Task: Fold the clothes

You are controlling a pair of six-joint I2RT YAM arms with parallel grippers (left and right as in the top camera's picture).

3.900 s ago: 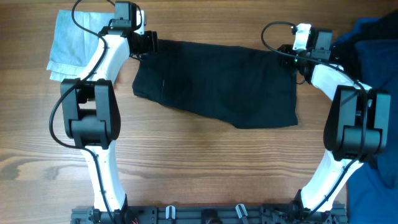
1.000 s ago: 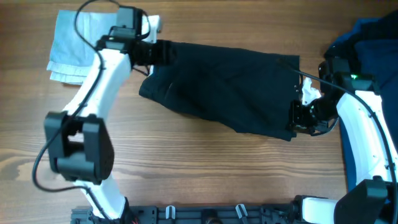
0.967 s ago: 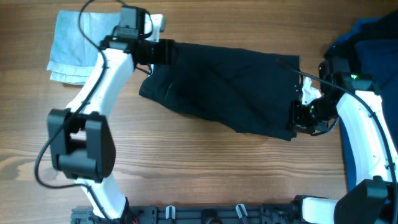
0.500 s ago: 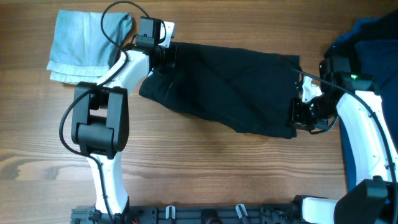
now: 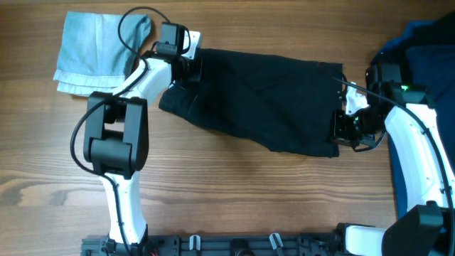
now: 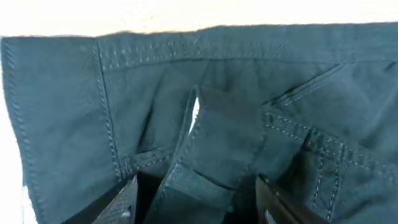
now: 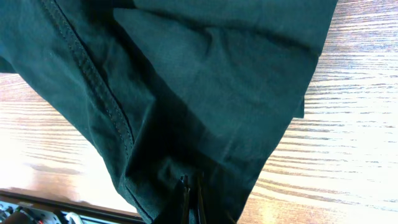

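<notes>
Wooden table (image 5: 227, 206) — black shorts (image 5: 256, 99) run left to right, slightly slanted.

Overhead looks straight down from far, covers the whole worktop (image 5: 234, 186). Left wrist sits very close on shorts (image 6: 236, 93) waistband. Right wrist close on shorts' other end, worktop beyond. All share shorts.
</notes>
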